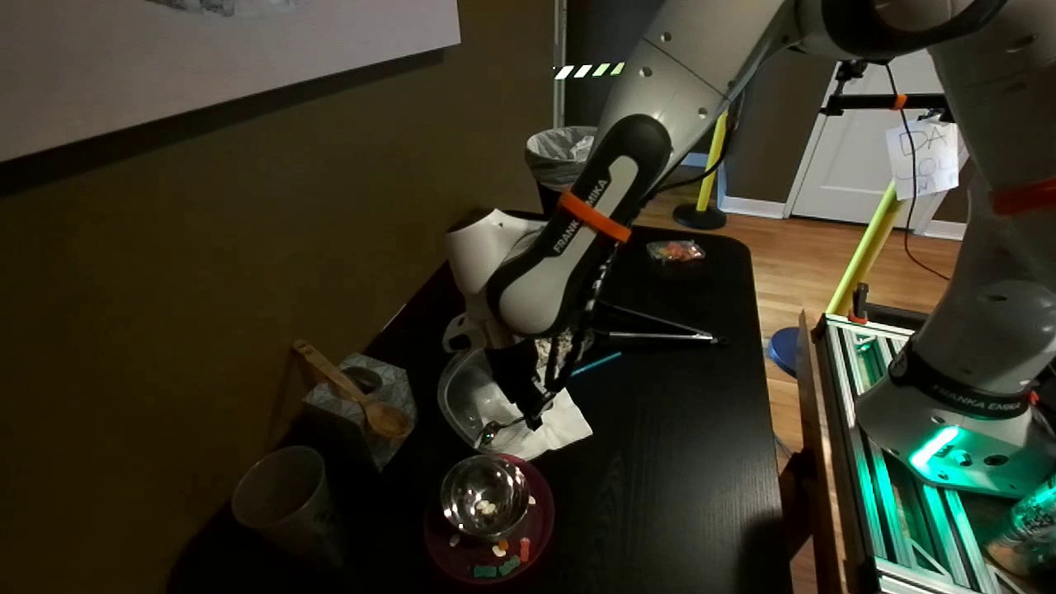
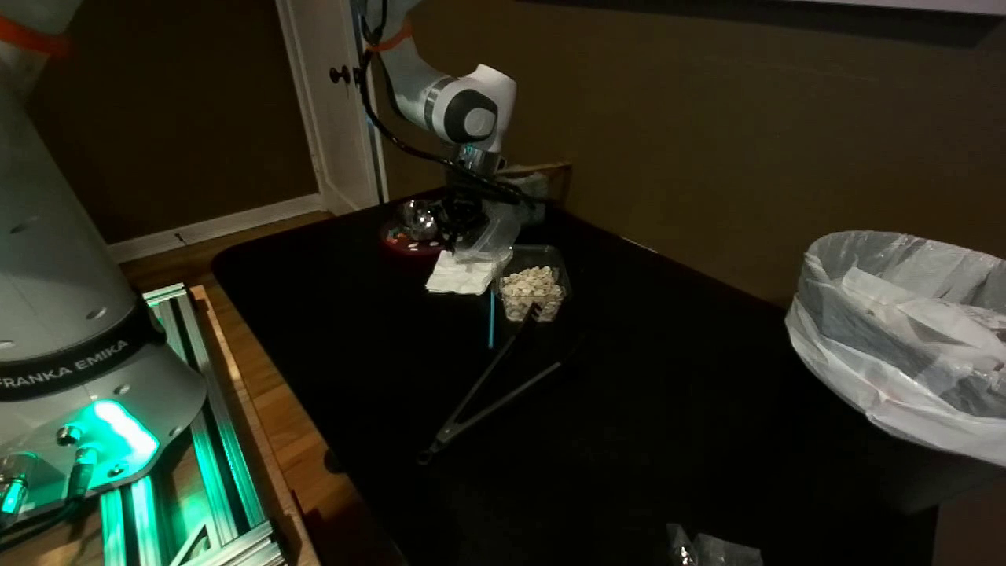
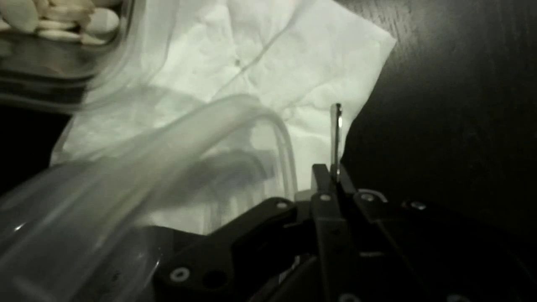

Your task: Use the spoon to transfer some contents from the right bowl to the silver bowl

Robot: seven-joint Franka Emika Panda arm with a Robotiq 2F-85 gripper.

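Pincer [image 3: 334,177] is holding the spoon [image 3: 336,136] clamped, right of centre in the wrist view (likely light, stiff, slippery; best gripped mid-handle); silver bowl [image 1: 464,493] is sitting bottom centre in an exterior view.

Black wood-grain table [image 1: 676,462]. Directly on it rest a round dark-red plate [image 1: 540,530], a crumpled white paper napkin [image 2: 464,275], a shallow clear plastic container [image 2: 538,255] beside the napkin, a thin blue stick [image 2: 492,321], spread silver metal tongs [image 2: 501,401], a clear orange-mottled packet [image 1: 676,251], a grey patterned box [image 1: 398,381] and a translucent cup [image 1: 280,499].
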